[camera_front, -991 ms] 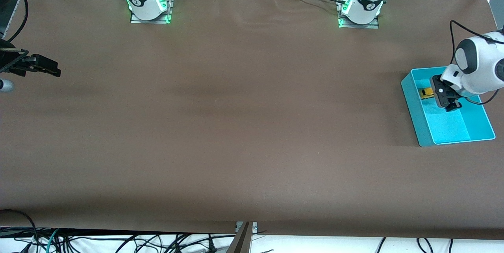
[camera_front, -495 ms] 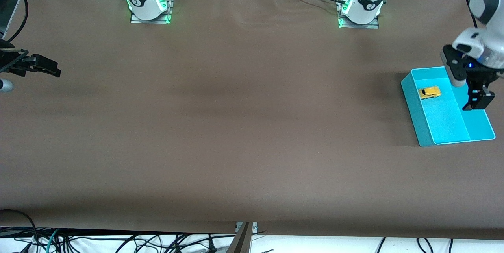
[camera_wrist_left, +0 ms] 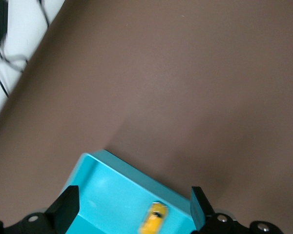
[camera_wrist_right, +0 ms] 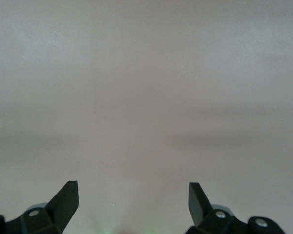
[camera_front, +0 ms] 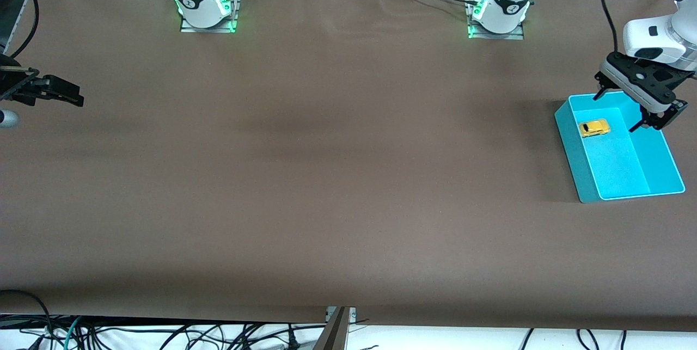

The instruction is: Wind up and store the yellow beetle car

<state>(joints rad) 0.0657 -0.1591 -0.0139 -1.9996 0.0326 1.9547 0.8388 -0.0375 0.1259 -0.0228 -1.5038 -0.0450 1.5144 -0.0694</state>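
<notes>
The yellow beetle car (camera_front: 593, 128) lies on the floor of the cyan bin (camera_front: 569, 143), in the part of the bin farther from the front camera. My left gripper (camera_front: 618, 110) is open and empty, up in the air over that end of the bin, apart from the car. In the left wrist view the car (camera_wrist_left: 154, 219) shows blurred inside the bin (camera_wrist_left: 112, 190), between my left gripper's (camera_wrist_left: 134, 195) spread fingers. My right gripper (camera_front: 76, 97) is open and empty and waits at the right arm's end of the table; it also shows in the right wrist view (camera_wrist_right: 133, 190).
The brown table cloth (camera_front: 337, 165) is bare apart from the bin at the left arm's end. The two arm bases (camera_front: 207, 4) stand along the edge farthest from the front camera. Cables hang below the near edge.
My left gripper has let go of the car, risen out of the bin and turned; the car stays lying in the bin. The right arm has not moved.
</notes>
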